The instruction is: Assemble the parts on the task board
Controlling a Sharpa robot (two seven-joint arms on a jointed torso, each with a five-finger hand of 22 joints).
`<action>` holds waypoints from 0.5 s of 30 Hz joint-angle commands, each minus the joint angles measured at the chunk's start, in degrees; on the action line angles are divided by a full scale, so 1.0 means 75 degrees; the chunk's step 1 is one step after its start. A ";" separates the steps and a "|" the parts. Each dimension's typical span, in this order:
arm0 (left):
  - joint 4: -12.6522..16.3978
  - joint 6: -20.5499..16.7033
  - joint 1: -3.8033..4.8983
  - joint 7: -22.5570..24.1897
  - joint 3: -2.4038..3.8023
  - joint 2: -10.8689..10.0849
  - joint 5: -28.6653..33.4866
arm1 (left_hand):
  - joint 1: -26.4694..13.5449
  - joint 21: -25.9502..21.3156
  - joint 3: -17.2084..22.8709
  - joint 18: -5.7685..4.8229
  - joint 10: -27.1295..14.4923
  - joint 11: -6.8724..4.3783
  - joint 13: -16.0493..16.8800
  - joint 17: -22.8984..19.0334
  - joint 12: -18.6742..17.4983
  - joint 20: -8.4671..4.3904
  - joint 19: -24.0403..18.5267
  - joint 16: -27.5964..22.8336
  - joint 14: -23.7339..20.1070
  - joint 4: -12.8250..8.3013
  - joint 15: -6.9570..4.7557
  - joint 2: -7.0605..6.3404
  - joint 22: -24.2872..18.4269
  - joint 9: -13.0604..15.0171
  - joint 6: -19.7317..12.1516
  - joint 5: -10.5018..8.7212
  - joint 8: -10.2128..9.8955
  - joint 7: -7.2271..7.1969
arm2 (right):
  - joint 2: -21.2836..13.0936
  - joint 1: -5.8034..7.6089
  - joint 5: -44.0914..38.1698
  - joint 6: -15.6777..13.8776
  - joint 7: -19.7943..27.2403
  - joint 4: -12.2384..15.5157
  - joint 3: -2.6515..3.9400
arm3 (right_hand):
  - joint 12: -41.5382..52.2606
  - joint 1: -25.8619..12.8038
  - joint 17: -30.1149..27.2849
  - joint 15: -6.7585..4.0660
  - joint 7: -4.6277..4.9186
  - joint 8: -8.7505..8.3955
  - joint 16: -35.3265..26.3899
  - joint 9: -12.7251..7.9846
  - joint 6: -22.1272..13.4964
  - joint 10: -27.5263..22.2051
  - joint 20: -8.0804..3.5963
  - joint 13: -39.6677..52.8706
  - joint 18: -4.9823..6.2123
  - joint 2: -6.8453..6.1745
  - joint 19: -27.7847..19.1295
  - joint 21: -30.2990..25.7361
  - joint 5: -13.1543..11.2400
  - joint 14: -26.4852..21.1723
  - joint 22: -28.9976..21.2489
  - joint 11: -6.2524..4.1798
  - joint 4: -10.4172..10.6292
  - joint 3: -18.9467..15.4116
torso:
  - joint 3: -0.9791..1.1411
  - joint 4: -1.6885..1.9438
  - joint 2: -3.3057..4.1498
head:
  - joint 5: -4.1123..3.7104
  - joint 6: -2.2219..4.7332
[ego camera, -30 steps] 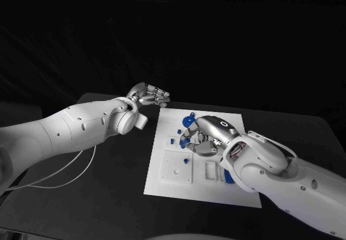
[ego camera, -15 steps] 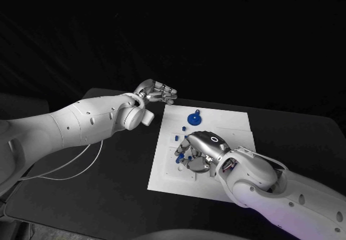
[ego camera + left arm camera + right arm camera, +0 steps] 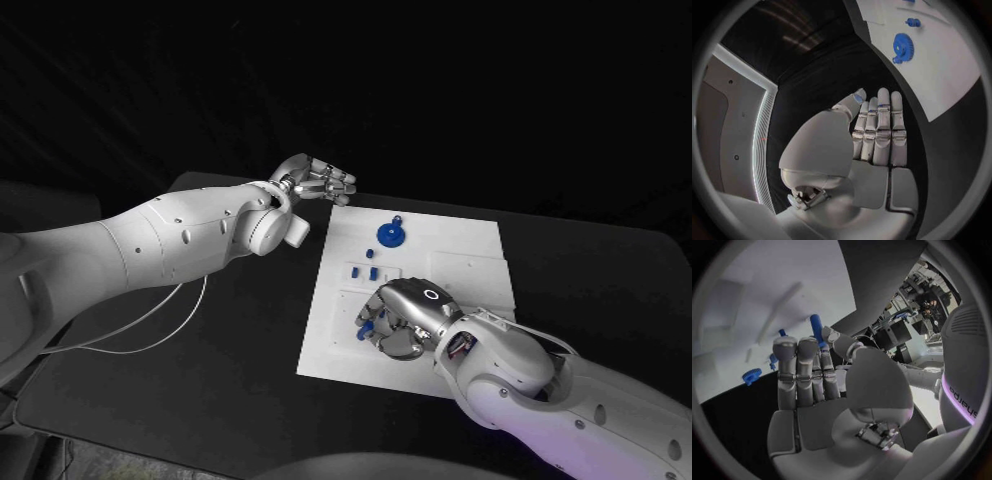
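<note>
The white task board (image 3: 462, 265) lies in the middle of the black table. A blue gear (image 3: 389, 235) stands near its far edge, with small blue parts (image 3: 362, 271) just nearer. My right hand (image 3: 398, 322) hovers over the board's near left part. It pinches a blue peg (image 3: 816, 327) between thumb and a finger; the gear (image 3: 752, 376) and small parts (image 3: 774, 359) lie beyond it. My left hand (image 3: 319, 182) floats off the board's far left corner, fingers straight and holding nothing. In the left wrist view the hand (image 3: 878, 131) points past the board (image 3: 948, 75) and gear (image 3: 902, 47).
A thin white cable (image 3: 144, 340) loops over the table to the left of the board, under my left arm. Bare black table (image 3: 591, 270) lies right of the board.
My right hand has drawn back from the board's middle toward its near left part, uncovering the gear and small parts. The view has shifted slightly. My left hand has stayed put.
</note>
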 commanded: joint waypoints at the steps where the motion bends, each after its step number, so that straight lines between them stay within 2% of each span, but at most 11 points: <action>1: 0.0019 0.0105 -0.0005 0.0041 0.0007 -0.0001 0.0053 | -0.0058 -0.0005 0.0007 -0.0116 -0.0063 0.0004 -0.0010 0.0010 -0.0027 0.0007 0.0046 0.0029 0.0010 0.0041 0.0011 0.0022 -0.0005 -0.0003 -0.0042 0.0007 -0.0029 0.0009 | -0.0016 -0.0053 -0.0193 0.0096 0.0070 -0.0022 -0.0019 | 0.0031 0.0013 0.0012 -0.0045 0.0004 0.0019 -0.0039 0.0010 0.0040 0.0762 -0.0020 0.0171 0.0110 0.0086 0.0374 -0.0016 0.0032 0.0018 0.0009 -0.0308 -0.0046 -0.0007 | -0.0005 0.0002 -0.0001 | 0.0003 -0.0018; 15: 0.0020 0.0108 -0.0005 0.0039 0.0007 -0.0028 0.0048 | -0.0058 -0.0005 0.0007 -0.0116 -0.0063 0.0004 -0.0010 0.0010 -0.0027 0.0007 0.0046 0.0029 0.0010 0.0041 0.0011 0.0022 -0.0005 -0.0003 -0.0042 0.0007 -0.0029 0.0009 | 0.0026 -0.0101 -0.0537 -0.0238 -0.0102 -0.0120 -0.0019 | 0.0030 0.0004 0.0033 -0.0049 -0.0003 0.0020 -0.0040 0.0009 0.0057 0.0783 -0.0025 0.0170 0.0106 0.0075 0.0379 0.0023 0.0028 0.0030 0.0037 -0.0313 -0.0062 0.0022 | -0.0005 0.0011 0.0003 | 0.0016 -0.0046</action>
